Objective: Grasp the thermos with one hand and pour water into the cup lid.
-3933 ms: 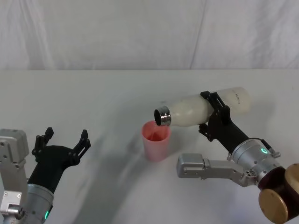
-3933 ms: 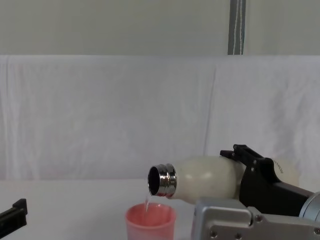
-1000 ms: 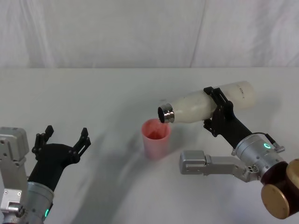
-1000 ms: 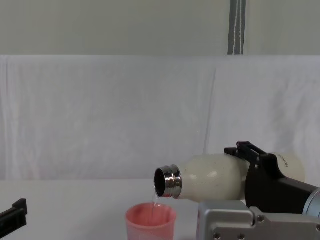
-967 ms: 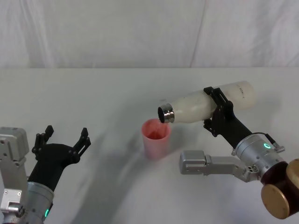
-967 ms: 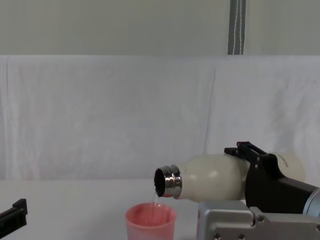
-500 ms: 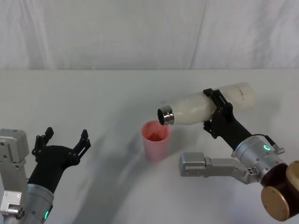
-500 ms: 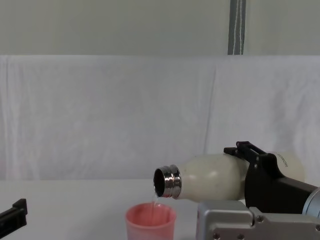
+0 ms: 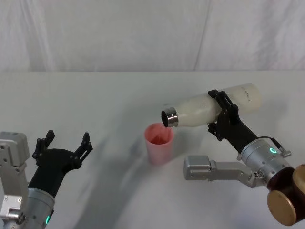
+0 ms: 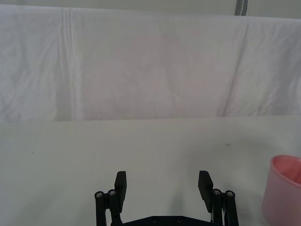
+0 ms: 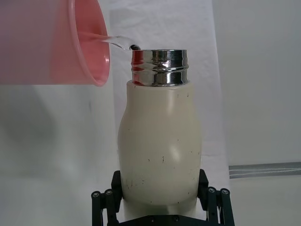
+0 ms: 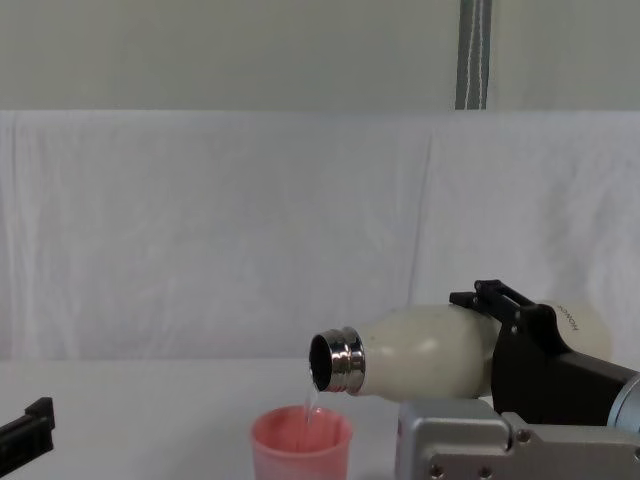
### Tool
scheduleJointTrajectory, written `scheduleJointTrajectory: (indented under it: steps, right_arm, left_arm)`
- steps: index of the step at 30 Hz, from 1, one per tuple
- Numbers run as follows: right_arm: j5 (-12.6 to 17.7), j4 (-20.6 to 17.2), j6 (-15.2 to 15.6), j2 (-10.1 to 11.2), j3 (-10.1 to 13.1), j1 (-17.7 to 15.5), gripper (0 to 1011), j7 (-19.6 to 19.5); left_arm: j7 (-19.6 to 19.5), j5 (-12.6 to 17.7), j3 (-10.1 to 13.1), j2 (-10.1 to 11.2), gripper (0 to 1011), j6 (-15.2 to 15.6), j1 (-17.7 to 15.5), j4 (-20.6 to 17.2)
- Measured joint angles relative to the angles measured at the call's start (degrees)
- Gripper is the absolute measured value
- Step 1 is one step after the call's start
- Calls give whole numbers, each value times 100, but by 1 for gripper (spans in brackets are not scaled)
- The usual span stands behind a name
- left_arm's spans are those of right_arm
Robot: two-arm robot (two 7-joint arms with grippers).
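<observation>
The cream-white speckled thermos (image 9: 205, 109) (image 12: 425, 351) (image 11: 160, 141) lies tipped nearly level, its steel neck over the rim of the pink cup lid (image 9: 158, 142) (image 12: 301, 445) (image 11: 51, 42). A thin stream of water runs from the neck into the cup lid. My right gripper (image 9: 222, 114) (image 11: 160, 200) holds the thermos around its middle. The cup lid stands upright on the white table (image 9: 119, 95). My left gripper (image 9: 64, 143) (image 10: 162, 186) hovers open at the near left, well apart from the cup lid, holding nothing.
A white cloth (image 9: 152, 33) hangs as a backdrop behind the table. A grey vertical strip runs behind the backdrop.
The thermos has shifted very slightly with the right gripper and water keeps running into the cup lid. The left arm has not moved.
</observation>
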Motion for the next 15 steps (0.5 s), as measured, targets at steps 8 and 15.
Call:
scheduleJointTrajectory:
  steps: [8, 15]
  right_arm:
    - [-6, 4, -14, 0, 0, 14, 950, -16]
    - [29, 9, -43, -8, 9, 13, 950, -21]
  left_arm:
    - [0, 0, 0, 0, 1001, 0, 0, 0]
    - [0, 0, 0, 0, 1001, 0, 0, 0]
